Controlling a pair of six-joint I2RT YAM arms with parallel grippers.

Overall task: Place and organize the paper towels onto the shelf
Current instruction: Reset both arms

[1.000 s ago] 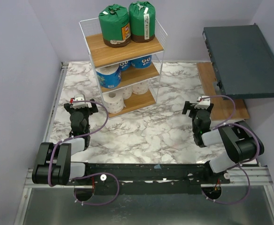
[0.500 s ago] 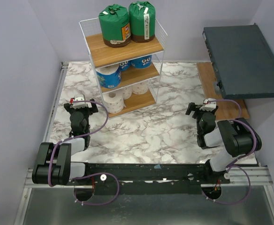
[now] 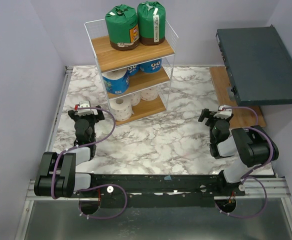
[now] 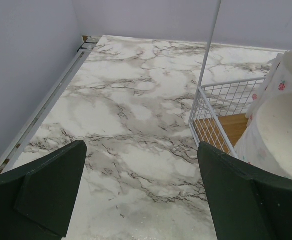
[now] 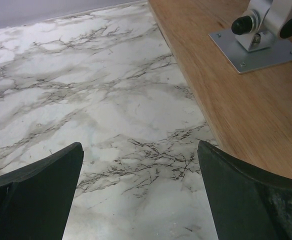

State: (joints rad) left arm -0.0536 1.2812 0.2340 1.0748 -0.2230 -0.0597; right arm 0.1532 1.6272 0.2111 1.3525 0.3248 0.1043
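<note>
The left gripper (image 3: 87, 113) is seen spread wide and empty over the marble table (image 3: 151, 140). Just beyond it, the shelf (image 3: 102, 50) of white wire and wooden boards is loaded. Two green-wrapped paper towels (image 3: 122, 27) are stood on top, blue-printed ones (image 3: 117, 81) are set in the middle, and plain white ones (image 3: 121, 109) at the bottom. The right gripper (image 3: 215, 116) is likewise spread, empty.

White wire three-tier shelf (image 3: 103, 52) at marble table's (image 3: 151, 140) rear: green-wrapped paper rolls (image 3: 122, 27) on top, blue-printed rolls (image 3: 117, 81) midway, plain white rolls (image 3: 122, 109) lowest. Dark grey flat box (image 3: 258, 60) to its right.
</note>
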